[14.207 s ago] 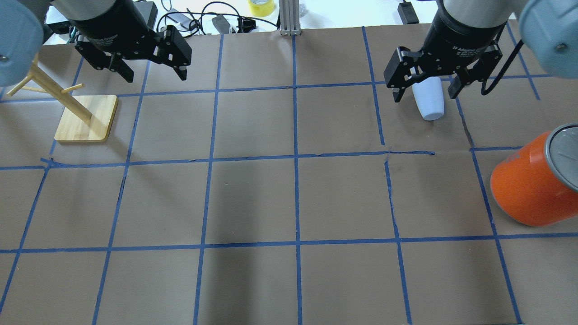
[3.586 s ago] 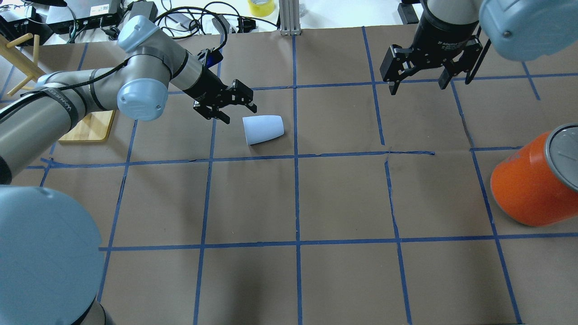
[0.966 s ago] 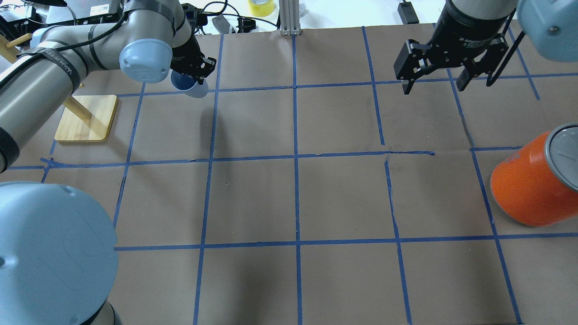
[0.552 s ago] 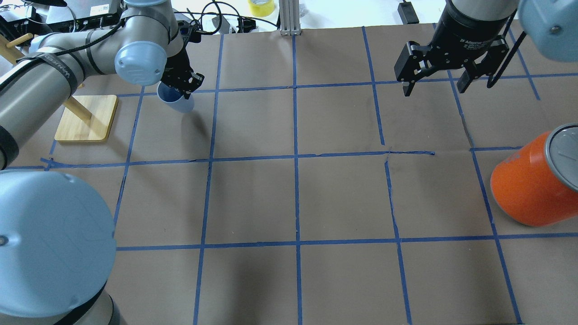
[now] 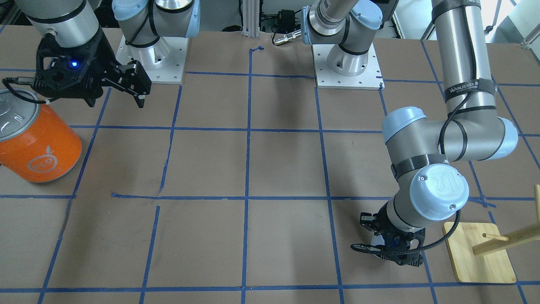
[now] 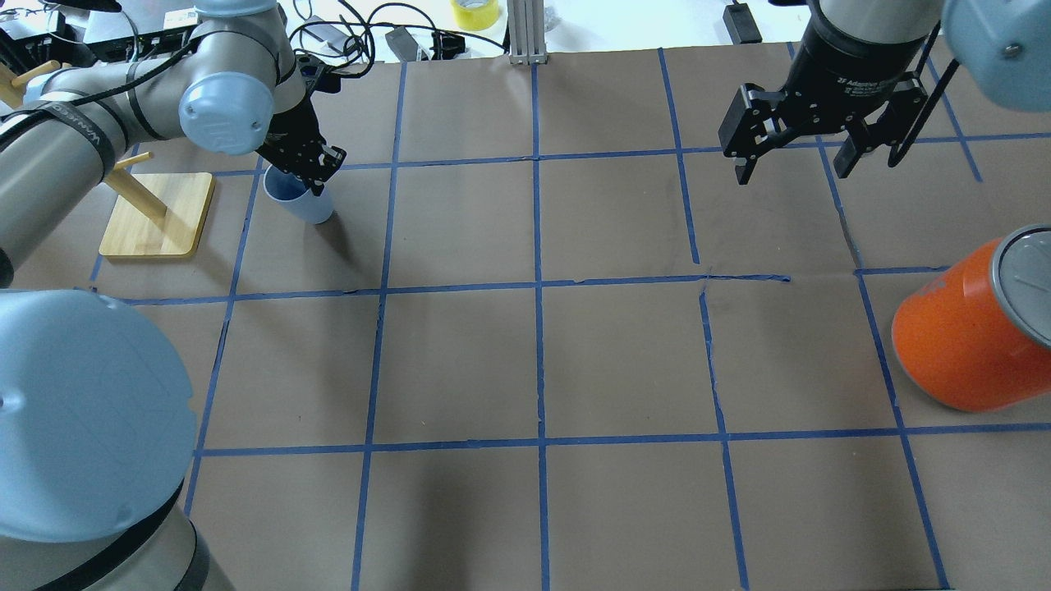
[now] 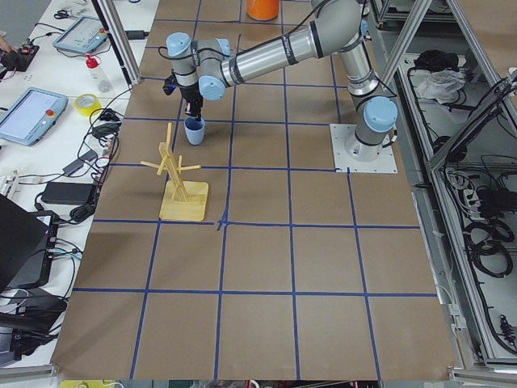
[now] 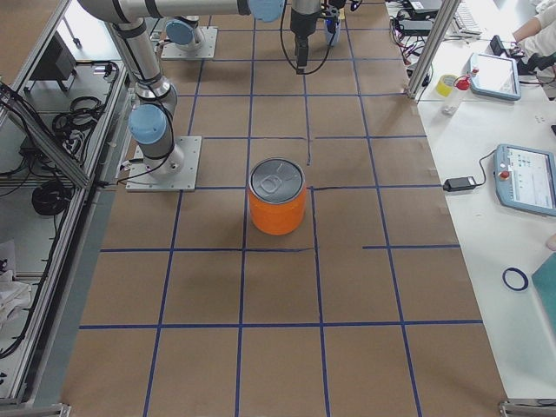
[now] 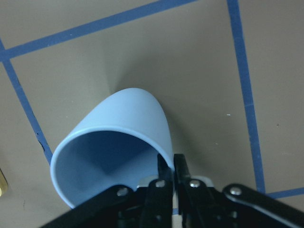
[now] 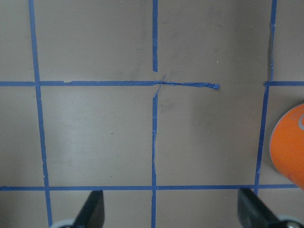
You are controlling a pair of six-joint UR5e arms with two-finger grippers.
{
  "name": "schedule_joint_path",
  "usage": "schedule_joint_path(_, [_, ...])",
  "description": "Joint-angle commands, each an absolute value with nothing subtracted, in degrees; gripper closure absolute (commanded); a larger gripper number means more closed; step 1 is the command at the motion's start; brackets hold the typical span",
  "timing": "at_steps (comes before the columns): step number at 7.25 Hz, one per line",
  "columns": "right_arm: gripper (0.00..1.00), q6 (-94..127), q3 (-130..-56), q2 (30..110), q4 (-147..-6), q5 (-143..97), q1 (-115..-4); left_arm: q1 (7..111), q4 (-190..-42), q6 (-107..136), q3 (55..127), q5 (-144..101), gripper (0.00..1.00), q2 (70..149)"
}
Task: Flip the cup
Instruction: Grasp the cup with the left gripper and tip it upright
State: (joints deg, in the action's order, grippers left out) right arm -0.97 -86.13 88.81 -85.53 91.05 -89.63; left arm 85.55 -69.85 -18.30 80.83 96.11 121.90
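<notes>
brown paper table [image 6: 460, 361] w/ blue tape grid. l arm [image 6: 98, 131] reaches out, elbow bent, wrist pointing down; l end effector [image 6: 314, 174] pinches rim of cup [image 6: 302, 205]. r arm [image 6: 862, 41] hangs above table, r end effector [image 6: 792, 168] spread wide, empty. round orange can [image 6: 952, 353], silver lid. upright wooden stand [image 6: 156, 215]. cup: smooth pale blue, tapered, mouth up, near stand.
</notes>
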Motion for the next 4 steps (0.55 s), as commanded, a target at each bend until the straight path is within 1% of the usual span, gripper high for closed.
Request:
schedule_joint_path(1, [0.0,-0.97,-86.13,88.86,-85.26,91.23,-89.56,85.52,-69.61,-18.46,80.6,95.89,0.0,120.68])
schedule_joint_path(2, [0.0,-0.97,-86.13,88.86,-85.34,91.23,-89.65,86.3,-70.04,-18.2,80.16,96.06,0.0,119.19])
schedule_joint_path(4, [0.0,-0.97,-86.22,88.51,-85.43,91.32,-89.65,88.23,-73.02,-18.02,79.98,96.15,0.0,112.36])
